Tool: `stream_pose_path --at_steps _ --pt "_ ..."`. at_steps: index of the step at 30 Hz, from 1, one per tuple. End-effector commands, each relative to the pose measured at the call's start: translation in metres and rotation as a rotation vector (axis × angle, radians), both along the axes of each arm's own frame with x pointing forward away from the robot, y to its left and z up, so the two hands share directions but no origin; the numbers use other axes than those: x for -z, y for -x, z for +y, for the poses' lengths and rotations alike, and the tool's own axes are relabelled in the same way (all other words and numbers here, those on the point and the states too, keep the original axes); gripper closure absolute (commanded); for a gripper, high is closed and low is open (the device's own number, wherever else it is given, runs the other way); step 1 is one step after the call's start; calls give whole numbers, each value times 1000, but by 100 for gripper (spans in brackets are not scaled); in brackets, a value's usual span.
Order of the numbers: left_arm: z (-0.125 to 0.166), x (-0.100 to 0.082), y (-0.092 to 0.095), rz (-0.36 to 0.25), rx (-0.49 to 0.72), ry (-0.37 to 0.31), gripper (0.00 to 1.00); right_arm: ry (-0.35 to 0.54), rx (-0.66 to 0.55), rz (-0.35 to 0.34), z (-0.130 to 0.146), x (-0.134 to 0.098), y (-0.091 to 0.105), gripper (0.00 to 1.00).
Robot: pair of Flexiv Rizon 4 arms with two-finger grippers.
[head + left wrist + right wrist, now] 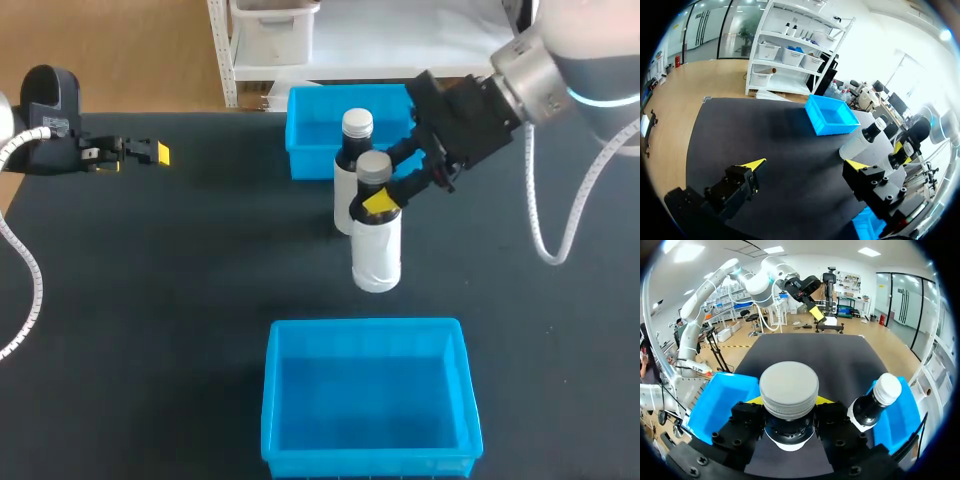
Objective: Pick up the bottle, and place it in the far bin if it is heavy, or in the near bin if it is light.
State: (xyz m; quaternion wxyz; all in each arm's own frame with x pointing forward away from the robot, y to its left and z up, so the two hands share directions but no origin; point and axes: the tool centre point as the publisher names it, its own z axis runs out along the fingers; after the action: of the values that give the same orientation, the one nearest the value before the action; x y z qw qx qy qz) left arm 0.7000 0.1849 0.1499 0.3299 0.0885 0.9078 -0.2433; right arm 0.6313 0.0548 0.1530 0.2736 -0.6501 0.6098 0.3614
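A bottle with a grey cap (377, 250) (789, 390), black shoulders and a white label stands upright on the black table between the two bins. My right gripper (385, 195) (790, 402) reaches in from the far right, its yellow-tipped fingers on either side of the bottle's neck just below the cap. They are closed on the neck and grip it. My left gripper (150, 152) (805, 165) hovers open and empty over the table's far left.
A second bottle with a white cap (350, 160) (875, 400) stands just behind the first, in front of the far blue bin (300, 130) (832, 117) (902, 415). The near blue bin (365, 325) (715, 400) sits at the table's front edge.
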Motion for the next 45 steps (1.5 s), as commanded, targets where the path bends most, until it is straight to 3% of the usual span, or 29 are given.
stream_pose_path --at_steps 1,16,29,45 --pt "0 0 0 0 0 0 0 6 14 -12 -14 -17 7 100" --pt "0 0 0 0 0 0 0 19 84 -7 -65 -45 -7 100" --pt "0 0 0 0 0 0 0 25 157 -9 -115 -67 -30 100" --pt "0 0 0 0 0 0 0 64 226 -66 -166 -91 -110 100"
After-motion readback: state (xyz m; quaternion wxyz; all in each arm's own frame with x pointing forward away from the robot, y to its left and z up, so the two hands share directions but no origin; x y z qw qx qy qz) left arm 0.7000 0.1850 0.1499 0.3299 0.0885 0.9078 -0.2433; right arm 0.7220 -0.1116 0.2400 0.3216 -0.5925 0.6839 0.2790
